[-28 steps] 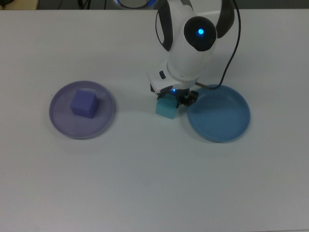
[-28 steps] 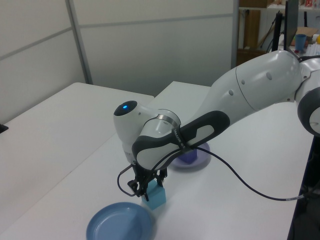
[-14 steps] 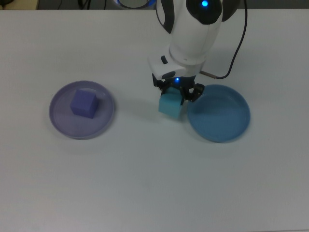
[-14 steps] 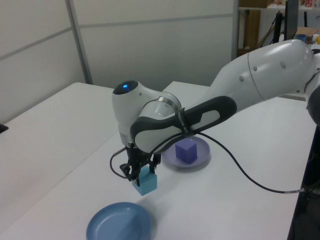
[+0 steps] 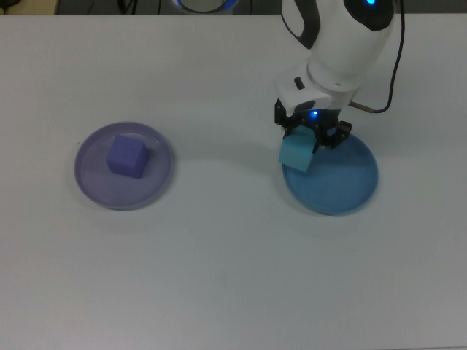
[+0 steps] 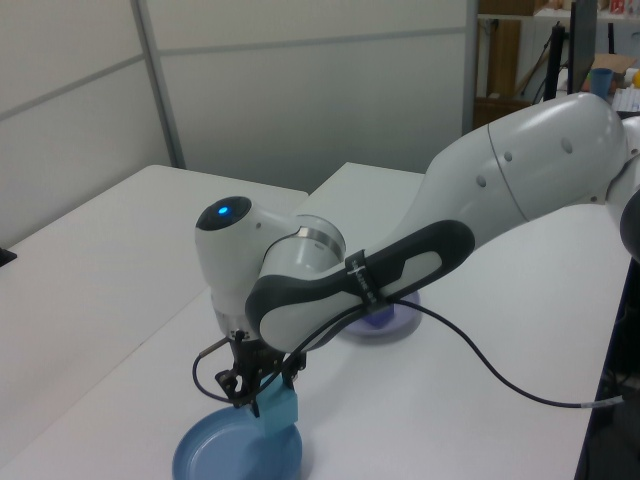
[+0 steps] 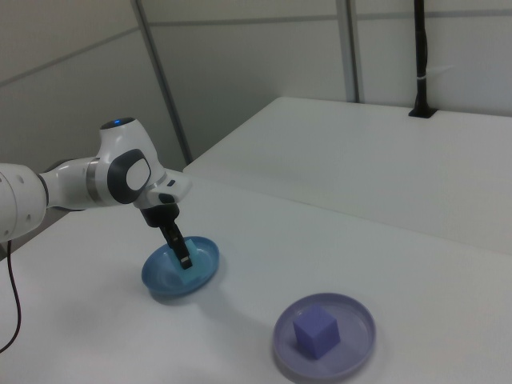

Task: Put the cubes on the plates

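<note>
The turquoise cube (image 5: 295, 154) is clamped in my gripper (image 5: 306, 141), which is shut on it. It hangs tilted over the rim of the medium blue plate (image 5: 343, 184), on the top view's left side of that plate. In the left view the turquoise cube (image 6: 281, 410) sits just over the blue plate (image 6: 225, 452). The purple-blue cube (image 5: 127, 155) rests on the pale lavender plate (image 5: 95, 186) at the top view's left. In the right view the gripper (image 7: 185, 259) reaches into the blue plate (image 7: 164, 276); the purple-blue cube (image 7: 317, 332) lies on the lavender plate (image 7: 358, 320).
A black cable (image 5: 379, 87) loops from the wrist beside the arm. The white table (image 5: 233, 277) stretches wide around both plates. A second white table (image 7: 384, 152) stands behind, with a wall panel beyond it.
My gripper lifted the turquoise cube off the table and carried it toward the top view's right, from beside the blue plate to over its rim. The purple-blue cube and both plates stayed put.
</note>
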### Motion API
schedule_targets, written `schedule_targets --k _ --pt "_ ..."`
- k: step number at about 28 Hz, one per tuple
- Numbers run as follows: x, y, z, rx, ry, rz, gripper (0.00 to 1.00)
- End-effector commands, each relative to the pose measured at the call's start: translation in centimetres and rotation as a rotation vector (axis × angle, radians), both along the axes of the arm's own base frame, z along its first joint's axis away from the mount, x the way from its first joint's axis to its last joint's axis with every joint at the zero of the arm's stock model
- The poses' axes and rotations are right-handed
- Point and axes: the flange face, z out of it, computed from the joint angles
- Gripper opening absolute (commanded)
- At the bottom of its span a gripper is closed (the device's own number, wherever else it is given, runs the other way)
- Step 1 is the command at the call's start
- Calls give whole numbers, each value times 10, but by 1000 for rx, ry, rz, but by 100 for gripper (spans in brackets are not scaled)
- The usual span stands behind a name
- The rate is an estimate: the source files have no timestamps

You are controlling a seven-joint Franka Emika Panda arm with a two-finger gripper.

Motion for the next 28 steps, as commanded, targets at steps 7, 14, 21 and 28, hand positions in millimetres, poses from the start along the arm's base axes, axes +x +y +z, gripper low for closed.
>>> schedule_targets --k 7,14,21,28 --pt "3 3 6 -38 -3 7 100" --pt "-2 -14 32 -44 16 33 100" --pt "-9 -84 71 0 108 160 100" --pt "-12 -172 98 27 156 218 100"
